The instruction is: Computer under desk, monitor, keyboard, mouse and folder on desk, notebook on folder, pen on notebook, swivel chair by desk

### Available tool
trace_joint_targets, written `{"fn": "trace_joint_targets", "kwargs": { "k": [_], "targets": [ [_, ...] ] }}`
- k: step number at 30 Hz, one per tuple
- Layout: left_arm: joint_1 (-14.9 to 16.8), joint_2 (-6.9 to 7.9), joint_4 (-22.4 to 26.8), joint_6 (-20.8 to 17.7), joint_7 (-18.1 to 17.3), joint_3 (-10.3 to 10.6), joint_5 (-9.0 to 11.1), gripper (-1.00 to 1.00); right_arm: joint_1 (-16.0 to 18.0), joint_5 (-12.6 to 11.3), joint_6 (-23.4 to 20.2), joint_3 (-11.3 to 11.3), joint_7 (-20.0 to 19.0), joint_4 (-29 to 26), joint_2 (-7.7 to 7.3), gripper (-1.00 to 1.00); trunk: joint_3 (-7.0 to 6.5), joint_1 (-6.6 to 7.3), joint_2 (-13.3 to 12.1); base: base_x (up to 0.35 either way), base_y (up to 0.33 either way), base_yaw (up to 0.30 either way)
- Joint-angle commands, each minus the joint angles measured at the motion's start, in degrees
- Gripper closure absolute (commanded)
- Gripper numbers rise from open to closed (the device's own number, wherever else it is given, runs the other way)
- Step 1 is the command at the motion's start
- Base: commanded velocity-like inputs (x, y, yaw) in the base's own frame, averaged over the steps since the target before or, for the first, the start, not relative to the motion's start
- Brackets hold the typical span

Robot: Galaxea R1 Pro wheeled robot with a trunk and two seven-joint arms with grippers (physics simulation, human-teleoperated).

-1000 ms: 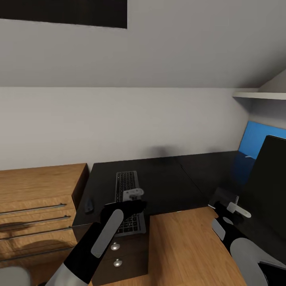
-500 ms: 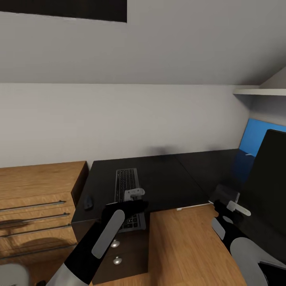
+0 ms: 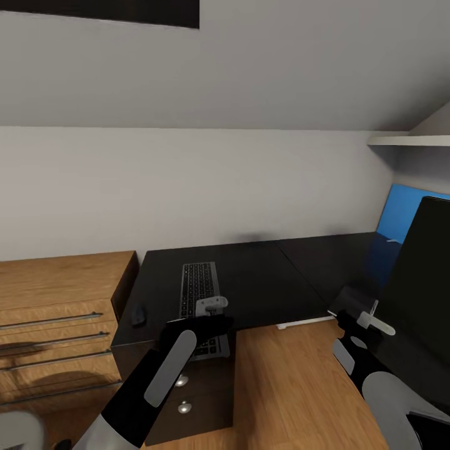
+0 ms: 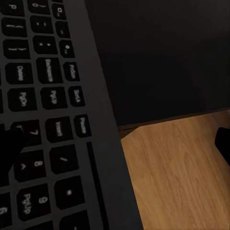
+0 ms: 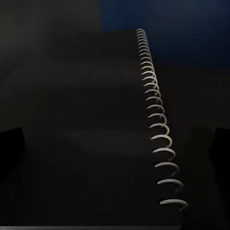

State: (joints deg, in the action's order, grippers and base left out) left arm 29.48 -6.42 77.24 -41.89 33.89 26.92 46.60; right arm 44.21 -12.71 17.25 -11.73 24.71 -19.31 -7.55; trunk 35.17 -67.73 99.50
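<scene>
The view has tilted a little down, so the camera moved; the things have stayed. The keyboard (image 3: 200,300) lies on the desk (image 3: 262,281), its near end over the edge under the open left gripper (image 3: 209,307). The right gripper (image 3: 369,320) is open over the notebook (image 5: 86,134) beside the monitor (image 3: 422,275).

You face a pale grey sloped wall (image 3: 250,75) with a dark skylight (image 3: 100,11) upper left. An oak drawer unit (image 3: 59,312) stands left, oak floor (image 3: 287,387) near, white shelf (image 3: 409,141) far right.
</scene>
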Motion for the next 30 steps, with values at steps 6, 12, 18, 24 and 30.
{"fn": "trace_joint_targets", "kwargs": {
  "k": [6, 12, 18, 24, 30],
  "targets": [
    [0.05, 0.08, -0.79, 0.03, 0.46, -0.01, 0.69, -1.00, 0.00, -1.70, 0.16, -0.56, -0.36, 2.88, 0.00, -1.00, 0.07, 0.00, 0.02, 0.000, 0.000, 0.000],
    [0.05, 0.09, -1.06, 0.05, 0.42, -0.02, 0.69, -1.00, 0.00, -1.70, 0.16, -0.55, -0.36, 2.88, 0.00, -1.00, 0.07, 0.00, 0.02, -0.031, 0.001, 0.000],
    [0.05, 0.10, -1.12, 0.05, 0.40, -0.02, 0.69, -1.00, 0.00, -1.70, 0.16, -0.54, -0.36, 2.88, 0.00, -1.00, 0.07, 0.00, 0.02, -0.160, 0.070, 0.000],
    [0.05, 0.09, -1.14, 0.05, 0.43, 0.05, 0.69, -1.00, 0.00, -1.70, 0.16, -0.53, -0.36, 2.88, 0.00, -1.00, 0.07, 0.00, 0.02, -0.041, 0.025, 0.000],
    [0.05, 0.09, -1.37, 0.05, 0.42, 0.37, 0.69, -1.00, 0.00, -1.70, 0.16, -0.50, -0.36, 2.88, 0.00, -1.00, 0.07, 0.00, 0.02, -0.004, 0.003, 0.000]
  ]
}}
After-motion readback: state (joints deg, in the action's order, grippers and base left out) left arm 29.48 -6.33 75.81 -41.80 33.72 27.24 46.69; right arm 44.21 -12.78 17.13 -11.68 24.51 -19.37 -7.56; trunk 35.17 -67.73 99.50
